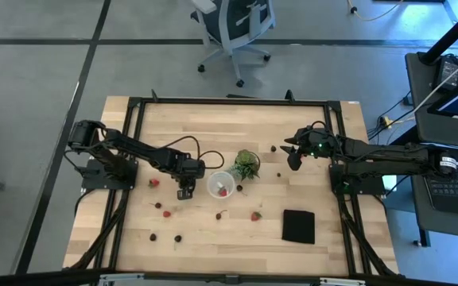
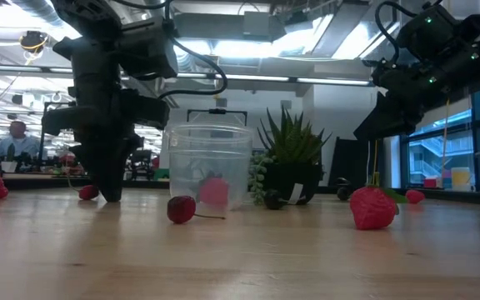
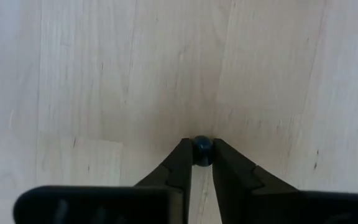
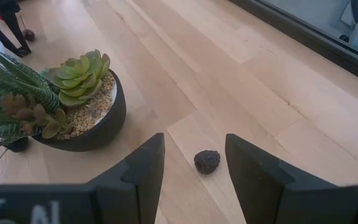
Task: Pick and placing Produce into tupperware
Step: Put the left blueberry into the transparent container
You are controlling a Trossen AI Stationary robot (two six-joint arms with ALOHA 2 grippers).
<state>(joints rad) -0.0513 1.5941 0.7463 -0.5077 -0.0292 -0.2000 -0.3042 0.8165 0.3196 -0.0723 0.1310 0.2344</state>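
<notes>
One grasp under way, we judge. Left gripper [image 3: 201,167] pinches a dark berry [image 3: 201,150] on the surface [image 1: 253,238], beside the tupperware [image 1: 220,184]; next: lift, carry over its rim. Right gripper [image 4: 194,163], fingers spread, hovers above a dark lumpy berry [image 4: 207,161] near the potted succulent [image 4: 73,99].

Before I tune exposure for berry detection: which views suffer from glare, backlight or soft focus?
Low view: bright ceiling lights and windows backlight both arms into silhouettes; the tupperware looks hazy. High view: even light, berries tiny. Left wrist view: the left claw grips a dark berry, with its near parts blurred. Right wrist view: the dark berry and potted plant are sharp, evenly lit.
</notes>
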